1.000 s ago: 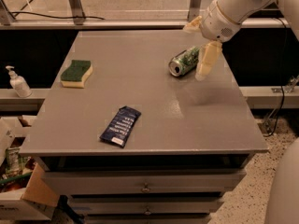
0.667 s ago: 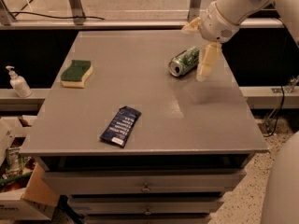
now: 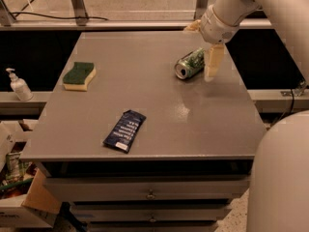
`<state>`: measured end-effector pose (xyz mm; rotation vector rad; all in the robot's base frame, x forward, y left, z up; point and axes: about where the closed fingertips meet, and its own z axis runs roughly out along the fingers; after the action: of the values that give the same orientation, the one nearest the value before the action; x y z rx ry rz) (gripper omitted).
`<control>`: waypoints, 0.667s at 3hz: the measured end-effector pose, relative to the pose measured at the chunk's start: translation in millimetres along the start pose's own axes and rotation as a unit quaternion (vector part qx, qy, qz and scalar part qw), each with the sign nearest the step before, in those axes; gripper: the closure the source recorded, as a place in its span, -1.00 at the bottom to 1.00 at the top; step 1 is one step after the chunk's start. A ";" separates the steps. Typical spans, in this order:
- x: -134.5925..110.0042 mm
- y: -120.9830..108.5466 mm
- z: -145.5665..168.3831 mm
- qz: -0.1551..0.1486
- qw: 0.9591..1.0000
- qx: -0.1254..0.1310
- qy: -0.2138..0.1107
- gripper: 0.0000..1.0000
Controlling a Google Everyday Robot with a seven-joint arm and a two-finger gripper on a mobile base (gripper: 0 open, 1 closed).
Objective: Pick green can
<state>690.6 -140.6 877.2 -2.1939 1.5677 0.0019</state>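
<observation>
change: gripper moved slightly across and down; fingers [image 3: 214, 62] still hover spread open, empty | green can [image 3: 189, 64] lies on worktop [image 3: 145, 81] just beside near finger, untouched | grasp still pending

Gripper [image 3: 201, 50], fingers [image 3: 214, 62] spread, beside toppled green can [image 3: 189, 64]

Over the table's [image 3: 145, 52] far right side, the gripper [image 3: 202, 50] hangs spread, the green can [image 3: 189, 64] lying just beside its nearer jaw, with the sponge [image 3: 79, 75] and dark packet [image 3: 124, 130] well away from the jaws.
</observation>
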 end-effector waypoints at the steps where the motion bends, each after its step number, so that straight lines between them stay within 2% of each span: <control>1: 11.7 -14.6 15.4 -0.043 0.998 0.002 0.049 -1.00; 2: 23.3 -25.5 33.7 -0.077 0.993 -0.010 0.090 -1.00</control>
<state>730.3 -143.1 849.8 -2.3823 1.4895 -0.2359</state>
